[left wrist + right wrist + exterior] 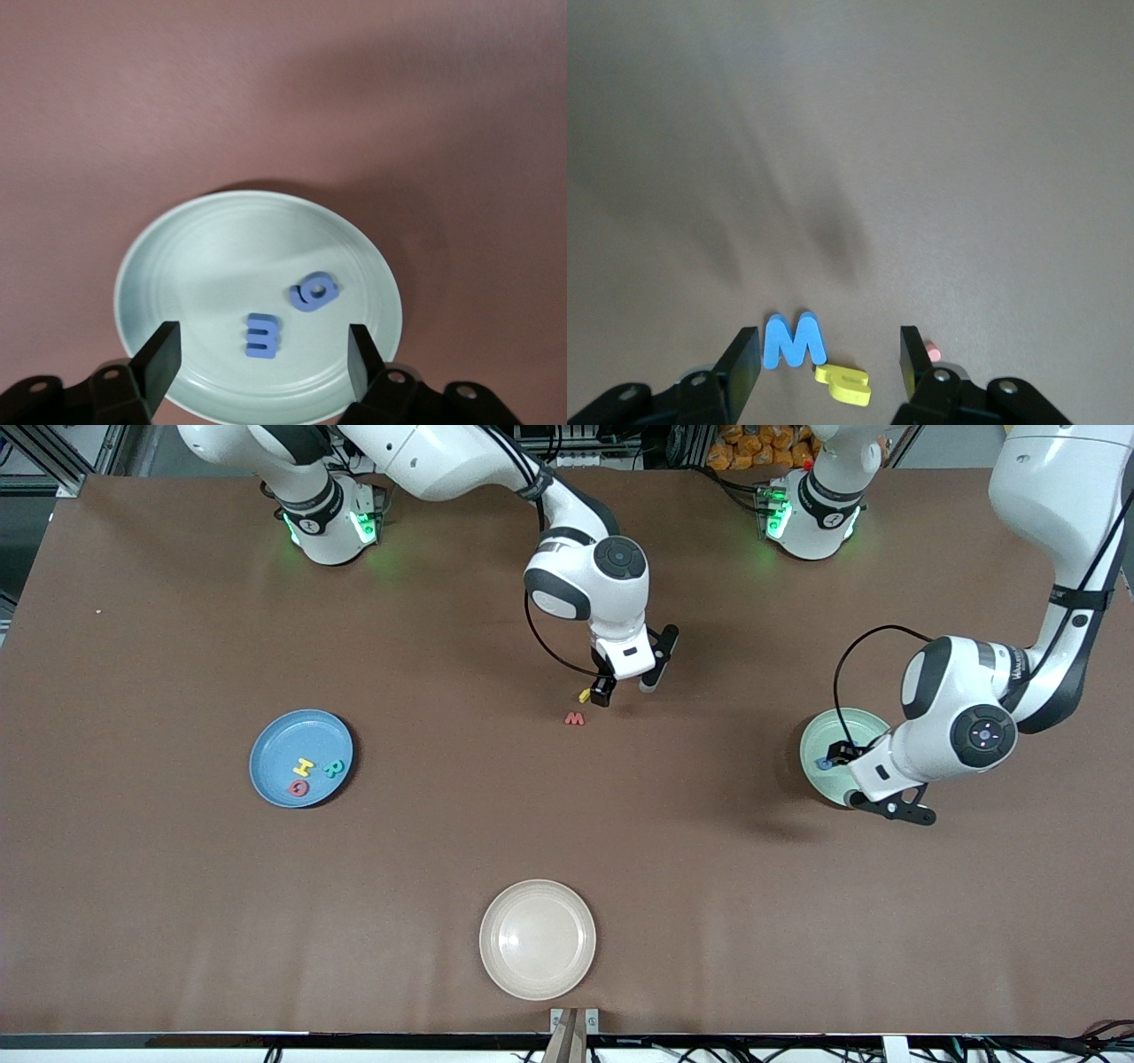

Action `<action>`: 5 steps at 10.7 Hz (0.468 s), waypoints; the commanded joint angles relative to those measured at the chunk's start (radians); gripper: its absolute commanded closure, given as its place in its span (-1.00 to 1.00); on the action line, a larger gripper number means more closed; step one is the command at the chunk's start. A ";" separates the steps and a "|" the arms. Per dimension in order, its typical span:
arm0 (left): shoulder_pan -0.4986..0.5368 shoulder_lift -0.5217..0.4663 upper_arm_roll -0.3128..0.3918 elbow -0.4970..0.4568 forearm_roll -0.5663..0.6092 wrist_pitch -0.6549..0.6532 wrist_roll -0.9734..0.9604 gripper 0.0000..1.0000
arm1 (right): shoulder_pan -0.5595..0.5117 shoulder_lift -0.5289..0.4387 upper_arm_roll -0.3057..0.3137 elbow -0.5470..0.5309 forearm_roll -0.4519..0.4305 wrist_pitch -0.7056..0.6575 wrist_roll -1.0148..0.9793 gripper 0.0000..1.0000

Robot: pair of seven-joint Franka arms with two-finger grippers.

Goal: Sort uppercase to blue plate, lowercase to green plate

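Observation:
The blue plate (266, 748) holds a yellow H (304, 766), a teal R (333, 768) and a red G (299, 787). My left gripper (843, 777) (263, 356) hangs open and empty over the green plate (819, 737) (195, 257), where a blue g (314, 291) and a blue E-like letter (262, 336) lie. My right gripper (625, 689) (827, 356) is low at mid-table, open, its fingers straddling a blue M (792, 340) and a small yellow letter (585, 694) (845, 382). A red w (575, 718) (933, 353) lies just outside one finger.
A cream-white plate (537, 939) sits near the table edge closest to the front camera. Bare brown tabletop (443, 646) lies between the plates.

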State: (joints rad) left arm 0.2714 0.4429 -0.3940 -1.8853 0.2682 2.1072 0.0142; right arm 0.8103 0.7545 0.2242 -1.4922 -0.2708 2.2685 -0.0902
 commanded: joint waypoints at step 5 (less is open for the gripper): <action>0.015 -0.044 0.020 0.032 -0.010 -0.015 0.013 -1.00 | 0.027 0.025 -0.008 0.011 0.056 -0.017 -0.148 -0.41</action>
State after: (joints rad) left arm 0.2802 0.4250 -0.3754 -1.8543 0.2682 2.1071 0.0152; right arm 0.8194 0.7694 0.2243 -1.4906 -0.2508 2.2626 -0.2241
